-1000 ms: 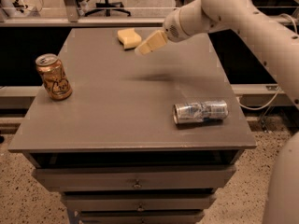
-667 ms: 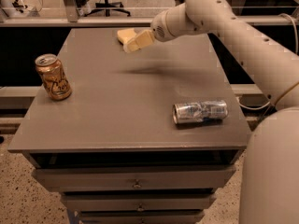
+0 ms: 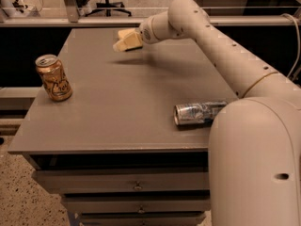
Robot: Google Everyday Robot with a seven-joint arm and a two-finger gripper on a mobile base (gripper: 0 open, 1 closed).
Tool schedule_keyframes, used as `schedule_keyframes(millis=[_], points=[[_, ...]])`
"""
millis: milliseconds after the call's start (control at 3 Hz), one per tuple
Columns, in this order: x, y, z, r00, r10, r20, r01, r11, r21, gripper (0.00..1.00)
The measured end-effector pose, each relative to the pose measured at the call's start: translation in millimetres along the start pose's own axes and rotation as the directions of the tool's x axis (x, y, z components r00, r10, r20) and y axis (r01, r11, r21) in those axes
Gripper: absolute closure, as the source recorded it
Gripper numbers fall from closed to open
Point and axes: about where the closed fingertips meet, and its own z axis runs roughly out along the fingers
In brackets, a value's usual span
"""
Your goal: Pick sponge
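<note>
1. Reaching from the lower right, the arm (image 3: pixel 225 55) extends diagonally across the desk (image 3: pixel 122 112) toward its far edge. A bulky rounded housing fills the foreground, and a tapering link leads to a bent wrist.
2. The gripper (image 3: pixel 123 45) sits at the far centre-left of the desk and points left, slightly downward.
3. The gripper is holding nothing; whether it is wide or narrow cannot be told. Its pale yellow padding merges visually with the object beside it.
4. The sponge (image 3: pixel 127 33), a small pale yellow foam block, is at the far edge of the desk, directly at the gripper. Contact cannot be confirmed.
5. The arm shell is smooth, matte and off-white, built from rounded sections.
6. The desk has a flat, grey, matte top with drawers (image 3: pixel 136 185) below.
7. A gold can (image 3: pixel 53 77) stands near the left edge.
8. A silver can (image 3: pixel 197 113), reflective and crinkled, lies on its side near the right edge, partly hidden by the arm housing.
</note>
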Motion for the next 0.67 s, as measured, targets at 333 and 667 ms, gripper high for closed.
schedule_keyframes(millis=[333,667], points=[[4.1,-4.5,21.7,1.0,0.027,0.004,-0.027,0.9996,0.0,0.0],[9.1,-8.9,32.9,0.999,0.047,0.002,-0.047,0.9989,0.004,0.16]])
